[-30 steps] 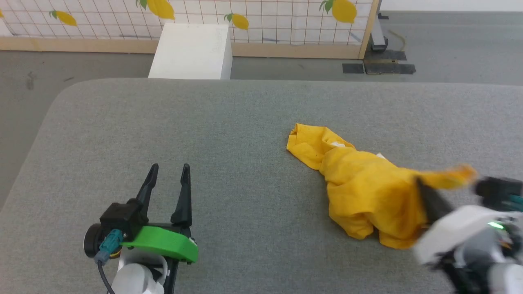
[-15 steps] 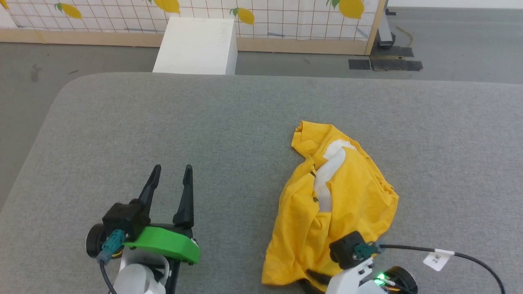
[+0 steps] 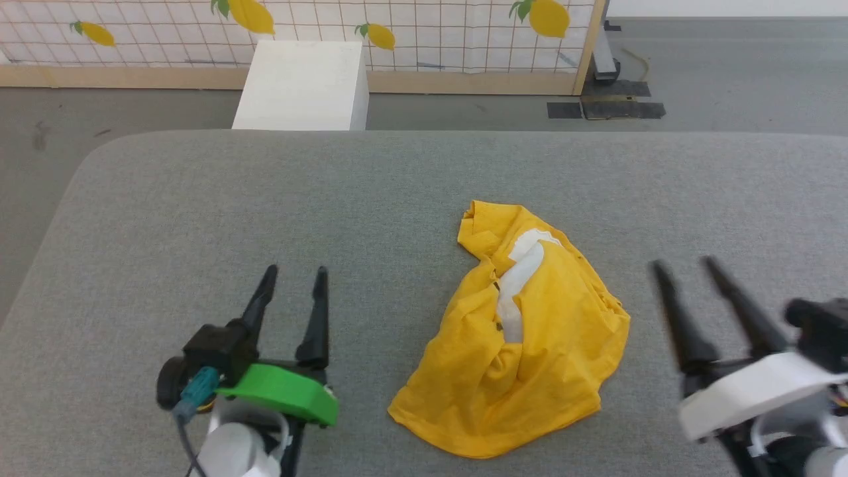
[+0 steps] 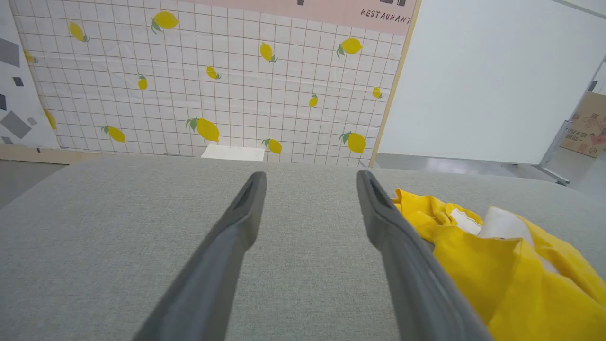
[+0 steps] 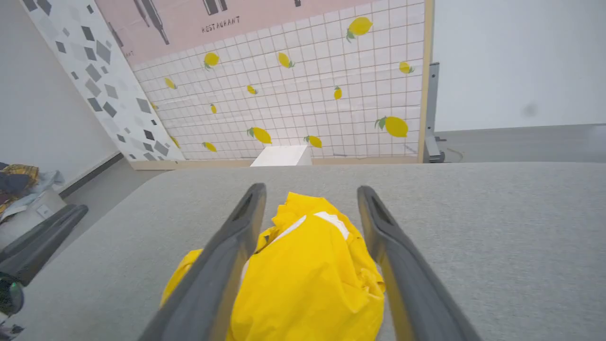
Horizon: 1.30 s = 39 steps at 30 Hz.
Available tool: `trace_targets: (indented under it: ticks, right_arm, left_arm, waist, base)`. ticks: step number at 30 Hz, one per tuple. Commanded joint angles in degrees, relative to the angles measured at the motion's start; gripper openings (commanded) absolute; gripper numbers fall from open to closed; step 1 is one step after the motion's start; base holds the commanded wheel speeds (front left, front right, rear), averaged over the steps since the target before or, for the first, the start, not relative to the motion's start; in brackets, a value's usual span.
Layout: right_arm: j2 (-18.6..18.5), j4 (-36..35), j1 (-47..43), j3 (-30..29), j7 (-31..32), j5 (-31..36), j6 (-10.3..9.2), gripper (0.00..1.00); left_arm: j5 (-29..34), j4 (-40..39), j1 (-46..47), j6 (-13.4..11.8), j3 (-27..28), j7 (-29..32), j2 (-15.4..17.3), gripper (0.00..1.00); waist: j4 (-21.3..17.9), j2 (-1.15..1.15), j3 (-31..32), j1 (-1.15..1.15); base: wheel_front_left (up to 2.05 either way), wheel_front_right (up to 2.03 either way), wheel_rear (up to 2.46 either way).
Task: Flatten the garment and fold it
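The garment (image 3: 523, 344) is a mustard-yellow t-shirt lying crumpled in a heap on the grey table (image 3: 199, 199), right of centre, with a white strip of print showing along a fold. My left gripper (image 3: 295, 273) stands open to its left, apart from it, with nothing between its fingers. My right gripper (image 3: 682, 264) is open to the right of the heap, blurred, holding nothing. In the left wrist view the open gripper (image 4: 311, 175) has the garment (image 4: 502, 270) at its right. In the right wrist view the garment (image 5: 307, 279) lies beyond the open gripper (image 5: 311, 188).
A white box (image 3: 301, 83) stands on the floor past the table's far edge, before a lemon-print partition (image 3: 424, 33). The table's far left corner is rounded. Black tape marks (image 3: 606, 109) lie on the floor at the far right. A pile of clothes (image 5: 19, 180) sits off to the left.
My right gripper has let go of the garment, opened, and swung away to the right. The garment has dropped into a looser heap nearer the table's middle. The head camera shifted slightly.
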<state>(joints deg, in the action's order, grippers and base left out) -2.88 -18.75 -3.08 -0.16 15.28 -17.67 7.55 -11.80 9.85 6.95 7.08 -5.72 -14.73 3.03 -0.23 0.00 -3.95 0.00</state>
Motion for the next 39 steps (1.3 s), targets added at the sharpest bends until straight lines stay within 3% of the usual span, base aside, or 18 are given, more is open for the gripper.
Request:
trace_targets:
  ticks: [1,3,7,11,14,23,31,32,33,34,37,39]
  right_arm:
    - [0.01,0.9,1.02,-2.36,-2.23,2.1,-0.06,1.0]
    - [0.01,2.69,0.85,-5.18,-4.02,6.05,-0.06,1.0]
    - [0.01,6.99,0.14,-7.49,-4.9,7.59,-0.06,1.0]
    - [0.01,9.41,0.22,-6.93,-5.02,7.24,-0.06,1.0]
    - [0.01,10.11,0.83,-5.72,-4.87,6.96,-0.06,1.0]
    - [0.01,11.85,2.81,-2.54,-4.89,6.34,-0.06,1.0]
    - [0.01,13.37,3.81,-1.35,-6.01,5.98,-0.06,1.0]
    - [0.01,13.55,3.83,-1.39,-6.17,5.95,-0.06,1.0]
    - [0.01,13.64,3.82,-1.41,-6.25,5.93,-0.06,1.0]
    - [0.01,13.81,3.78,-1.46,-6.35,5.89,-0.06,1.0]
    - [0.01,14.14,3.63,-1.62,-6.48,5.89,-0.06,1.0]
    - [0.01,14.26,3.6,-1.64,-6.48,5.91,-0.06,1.0]
  left_arm:
    - [-0.44,0.31,2.01,0.37,-1.42,-0.27,-0.15,1.0]
    - [-1.19,1.3,4.02,0.38,-5.09,-0.27,-0.15,1.0]
    - [-3.82,4.22,10.24,0.39,-14.37,3.36,-0.15,1.0]
    - [-7.95,8.07,17.36,-0.71,-21.99,13.59,-0.15,1.0]
    - [-10.9,11.7,23.19,-3.59,-26.28,23.24,-0.15,1.0]
    - [-17.52,23.24,36.83,-8.55,-34.1,44.15,-0.15,1.0]
    - [-18.57,32.63,41.96,-7.56,-37.11,56.31,0.35,1.0]
    - [-18.62,33.21,42.15,-7.06,-37.45,57.2,0.56,0.71]
    - [-18.62,33.47,42.23,-6.71,-37.66,57.58,0.71,0.11]
    - [-18.91,34.0,42.12,-6.04,-37.94,58.51,0.91,0.0]
    - [-18.93,33.48,42.25,-5.56,-37.76,56.39,1.19,0.0]
    - [-17.44,32.09,43.12,-6.13,-37.51,50.35,1.41,0.0]
  waist:
    - [-0.37,0.0,-0.05,0.0]
    - [-0.67,0.0,-0.37,0.0]
    - [-1.22,0.0,-1.17,0.0]
    - [-1.99,0.0,-2.17,0.0]
    - [-2.89,0.0,-3.15,0.0]
    - [-5.7,0.0,-6.18,0.0]
    - [-8.19,0.0,-7.75,0.0]
    - [-8.33,0.0,-7.78,0.0]
    - [-8.4,0.0,-7.78,0.0]
    - [-8.47,0.0,-7.7,0.0]
    - [-8.37,0.0,-7.35,0.0]
    - [-8.1,0.0,-7.06,0.0]
  base:
    - [0.0,0.0,0.0]
    - [0.0,0.0,0.0]
    - [0.0,0.0,0.0]
    - [0.0,0.0,0.0]
    - [0.0,0.0,0.0]
    - [0.0,0.0,0.0]
    - [0.0,0.0,0.0]
    - [0.0,0.0,0.0]
    - [0.0,0.0,0.0]
    - [0.0,0.0,0.0]
    - [0.0,0.0,0.0]
    - [0.0,0.0,0.0]
